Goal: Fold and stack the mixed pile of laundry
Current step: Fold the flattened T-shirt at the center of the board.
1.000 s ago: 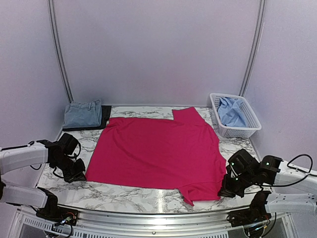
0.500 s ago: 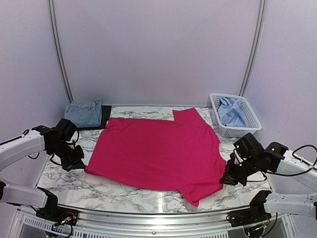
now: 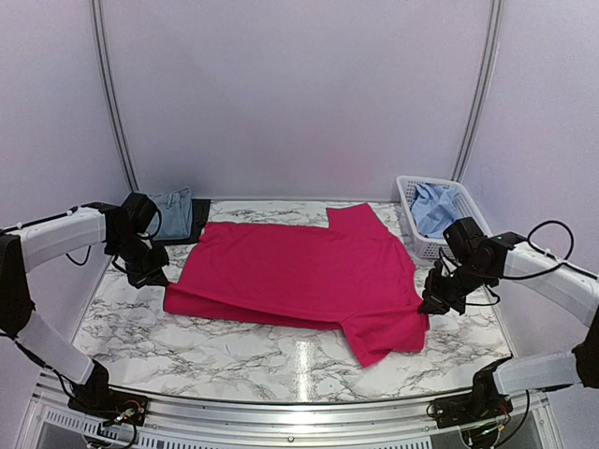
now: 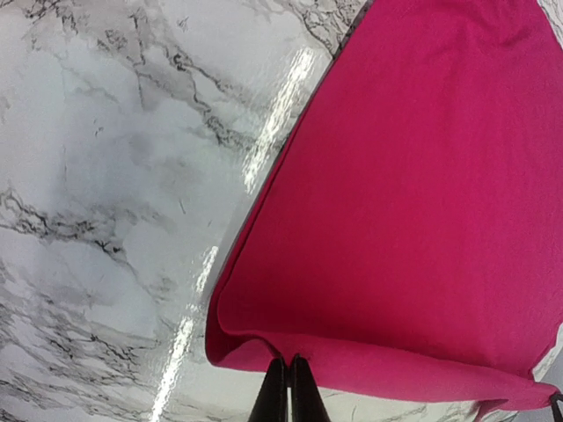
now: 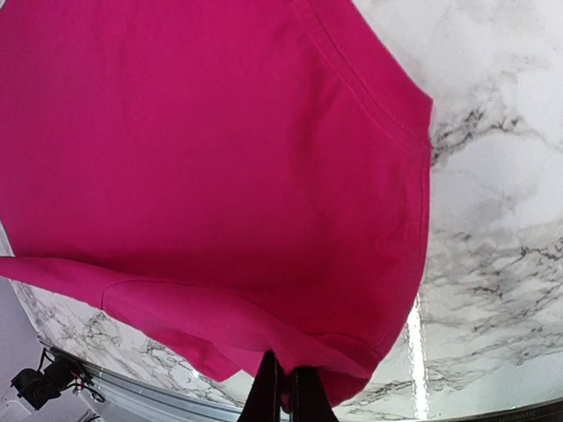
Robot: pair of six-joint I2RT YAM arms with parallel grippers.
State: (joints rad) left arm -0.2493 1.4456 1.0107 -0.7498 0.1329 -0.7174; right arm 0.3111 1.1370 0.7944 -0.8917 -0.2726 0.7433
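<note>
A bright pink-red T-shirt point(image 3: 299, 271) lies spread across the marble table, its near edge lifted and curling back over itself. My left gripper point(image 3: 155, 278) is shut on the shirt's near left corner point(image 4: 264, 347); its black fingertips point(image 4: 280, 387) pinch the hem. On the opposite side my right gripper point(image 3: 430, 305) is shut on the near right corner point(image 5: 334, 352), by the sleeve. A folded faded denim piece point(image 3: 173, 210) rests on a dark garment point(image 3: 199, 217) at the back left. A light blue shirt point(image 3: 432, 210) lies crumpled in the basket.
The white slatted basket point(image 3: 473, 223) stands at the back right corner. The marble table point(image 3: 243, 351) shows bare in front of the shirt. Two metal rails run up the back wall.
Both grippers have lifted and carried the shirt's near corners away from the front edge toward the back. The near hem has risen and folded over the shirt's body.
</note>
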